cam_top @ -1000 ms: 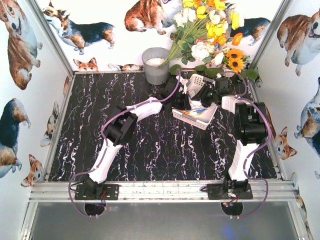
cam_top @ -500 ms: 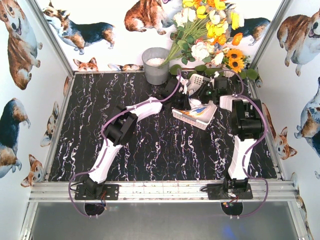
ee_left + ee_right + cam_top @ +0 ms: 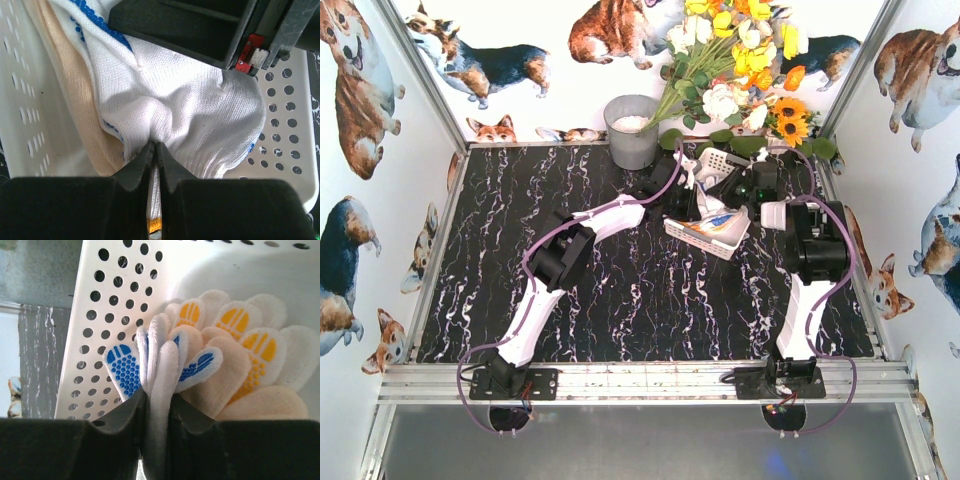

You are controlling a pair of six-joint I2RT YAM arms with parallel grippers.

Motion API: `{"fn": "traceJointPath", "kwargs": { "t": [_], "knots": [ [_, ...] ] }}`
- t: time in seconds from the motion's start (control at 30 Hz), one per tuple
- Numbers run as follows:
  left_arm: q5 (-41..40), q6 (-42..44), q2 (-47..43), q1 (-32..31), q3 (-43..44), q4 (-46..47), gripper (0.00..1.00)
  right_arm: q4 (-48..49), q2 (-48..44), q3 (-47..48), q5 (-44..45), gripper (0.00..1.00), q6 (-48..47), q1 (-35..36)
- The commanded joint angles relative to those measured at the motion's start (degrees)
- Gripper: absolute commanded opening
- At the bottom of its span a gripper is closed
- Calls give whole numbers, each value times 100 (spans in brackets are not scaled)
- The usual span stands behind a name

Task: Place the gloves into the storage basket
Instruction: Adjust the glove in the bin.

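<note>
The white perforated storage basket point(image 3: 692, 236) sits tipped at the back right of the table, with gloves point(image 3: 717, 222) in it. My left gripper point(image 3: 694, 204) reaches in from the left. In its wrist view my left gripper point(image 3: 154, 148) is shut on a bunched white glove with blue dots point(image 3: 190, 110), beside a cream glove point(image 3: 60, 100). My right gripper point(image 3: 736, 192) comes in from the right. Up close my right gripper point(image 3: 159, 401) is shut on the white fingers of the blue-dotted glove point(image 3: 123, 368). Cream gloves with orange dots point(image 3: 240, 355) lie against the basket wall point(image 3: 110, 305).
A grey metal bucket point(image 3: 632, 131) stands at the back, left of the basket. A bouquet of flowers point(image 3: 740, 60) hangs over the back right corner. Printed walls close in the table on three sides.
The right gripper's jaws have closed onto the glove's fingers, and the right arm has shifted slightly toward the back. The left gripper has stayed shut on the glove.
</note>
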Motion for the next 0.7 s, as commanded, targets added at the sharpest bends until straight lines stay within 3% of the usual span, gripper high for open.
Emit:
{"fn": "traceJointPath", "kwargs": {
  "t": [0.0, 0.13, 0.37, 0.67],
  "knots": [
    [-99, 150, 273, 12, 6, -508, 0, 476, -505, -264, 670, 21, -75, -38],
    [-90, 176, 278, 7, -5, -560, 0, 431, -681, -392, 1044, 23, -261, -38],
    [-123, 204, 231, 12, -56, -572, 0, 38, -871, -149, 1199, 46, -646, -38],
    [-134, 178, 191, 4, -60, -520, 0, -379, -1695, -395, 1518, 54, -1179, -30]
  ]
}}
